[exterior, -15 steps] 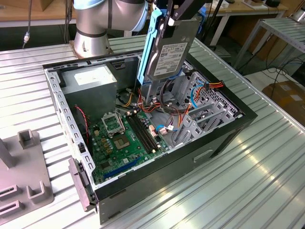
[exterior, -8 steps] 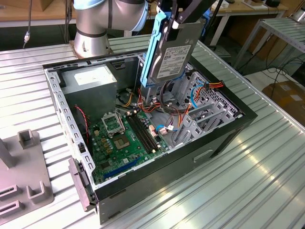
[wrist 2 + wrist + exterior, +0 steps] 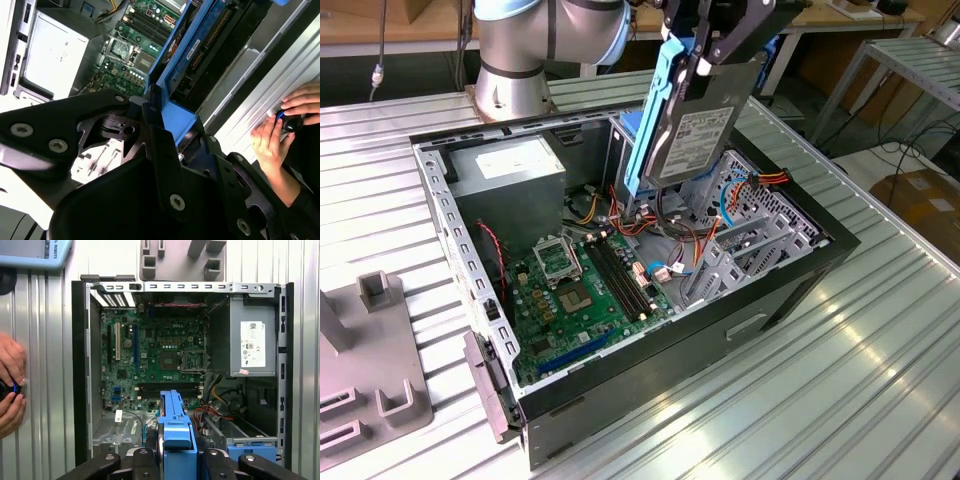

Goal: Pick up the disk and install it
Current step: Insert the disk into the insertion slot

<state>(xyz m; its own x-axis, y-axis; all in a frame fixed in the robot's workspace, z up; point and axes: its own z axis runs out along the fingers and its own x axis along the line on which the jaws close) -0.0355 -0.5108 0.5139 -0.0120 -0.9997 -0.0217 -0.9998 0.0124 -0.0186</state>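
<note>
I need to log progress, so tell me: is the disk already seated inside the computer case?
No, in the exterior view the gripper holds the disk in the air above the open case.

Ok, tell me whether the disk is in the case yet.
Out. The gripper holds the disk nearly upright, above the open case.

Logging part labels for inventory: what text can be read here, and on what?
White label on the disk, held by the gripper: print too small to read.
White label on the power-supply box: print too small to read.
Nothing can be quoted.
</note>
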